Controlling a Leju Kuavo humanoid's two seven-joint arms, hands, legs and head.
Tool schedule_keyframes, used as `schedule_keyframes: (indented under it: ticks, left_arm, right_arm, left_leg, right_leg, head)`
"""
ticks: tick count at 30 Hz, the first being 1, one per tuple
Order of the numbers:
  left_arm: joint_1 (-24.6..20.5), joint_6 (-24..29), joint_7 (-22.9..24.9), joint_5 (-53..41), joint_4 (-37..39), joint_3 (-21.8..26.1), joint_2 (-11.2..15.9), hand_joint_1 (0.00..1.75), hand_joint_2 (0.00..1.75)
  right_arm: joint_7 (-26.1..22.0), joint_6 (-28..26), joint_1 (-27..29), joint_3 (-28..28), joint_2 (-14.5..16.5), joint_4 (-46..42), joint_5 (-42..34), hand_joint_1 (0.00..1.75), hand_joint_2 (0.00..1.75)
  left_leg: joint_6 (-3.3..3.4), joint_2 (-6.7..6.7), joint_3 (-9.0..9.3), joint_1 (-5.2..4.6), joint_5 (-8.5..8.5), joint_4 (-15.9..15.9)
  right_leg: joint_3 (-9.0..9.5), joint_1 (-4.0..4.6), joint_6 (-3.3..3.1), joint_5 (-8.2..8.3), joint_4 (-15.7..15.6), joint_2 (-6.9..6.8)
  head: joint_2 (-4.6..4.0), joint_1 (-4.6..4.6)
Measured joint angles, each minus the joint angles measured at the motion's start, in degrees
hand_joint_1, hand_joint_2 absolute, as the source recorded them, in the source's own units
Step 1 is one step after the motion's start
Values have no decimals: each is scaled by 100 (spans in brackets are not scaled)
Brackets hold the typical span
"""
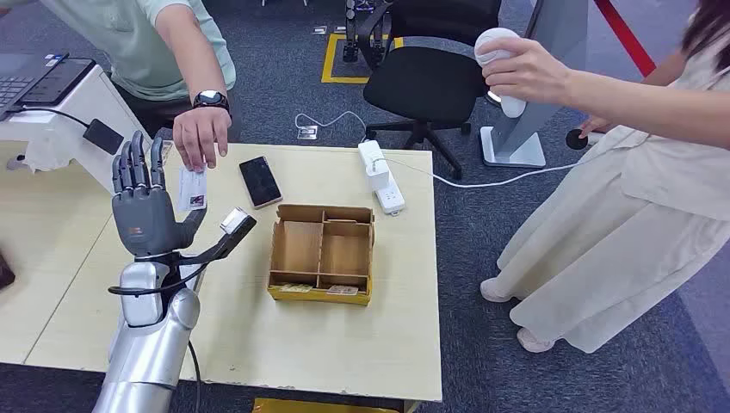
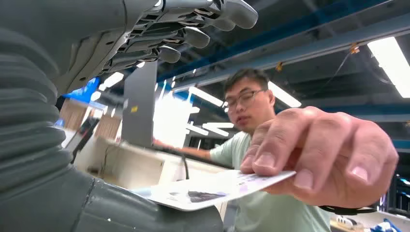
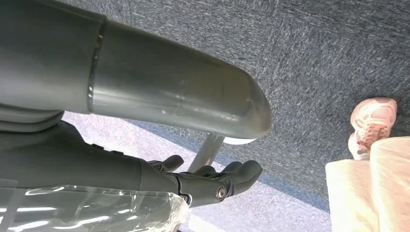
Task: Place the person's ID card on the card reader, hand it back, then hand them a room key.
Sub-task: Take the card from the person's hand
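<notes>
- The ID card (image 1: 193, 188) is pinched by the person's hand (image 1: 200, 135) above the desk (image 1: 258, 344) and offered against the thumb side of the left hand (image 1: 142, 202).
- The left hand is raised with its fingers spread; in the left wrist view the card lies on the thumb, and no closed pinch can be seen.
- The right hand (image 3: 212, 181) hangs beside the robot, open, with nothing in it.
- The step is judged to be either card handover; which one cannot be told.
- A cardboard tray (image 1: 322, 254) lies nearby.
</notes>
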Motion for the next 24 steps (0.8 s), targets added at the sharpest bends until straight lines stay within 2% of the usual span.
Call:
schedule_keyframes:
  ticks: [12, 13, 16, 17, 24]
  left_arm:
    - [43, 0, 42, -100, 9, 53, -115, 1, 175]
    - [43, 0, 50, -118, 9, 53, -115, 29, 175]
    - [42, 0, 55, -145, 9, 53, -115, 157, 175]
    - [42, 0, 53, -150, 9, 53, -115, 172, 175]
    - [41, 0, 84, -256, 9, 52, -108, 175, 175]
  right_arm:
    - [-13, 0, 6, 0, 0, -22, -26, 0, 0]
    - [-14, 0, 6, 0, 0, -22, -26, 0, 0]
    - [-15, 0, 6, 0, 0, -22, -27, 0, 0]
    - [-15, 0, 6, 0, 0, -22, -27, 0, 0]
    - [-17, 0, 3, 0, 0, -22, -38, 0, 0]
  left_leg:
    - [0, 0, 0, 0, 0, 0]
    - [0, 0, 0, 0, 0, 0]
    - [0, 0, 0, 0, 0, 0]
    - [0, 0, 0, 1, 0, 0]
    - [0, 0, 0, 0, 0, 0]
  right_leg:
    - [0, 0, 0, 0, 0, 0]
    - [0, 0, 0, 0, 0, 0]
    - [0, 0, 0, 0, 0, 0]
    - [0, 0, 0, 0, 0, 0]
    - [0, 0, 0, 0, 0, 0]
  head:
    - [0, 0]
    - [0, 0]
    - [0, 0]
    - [0, 0]
    - [0, 0]
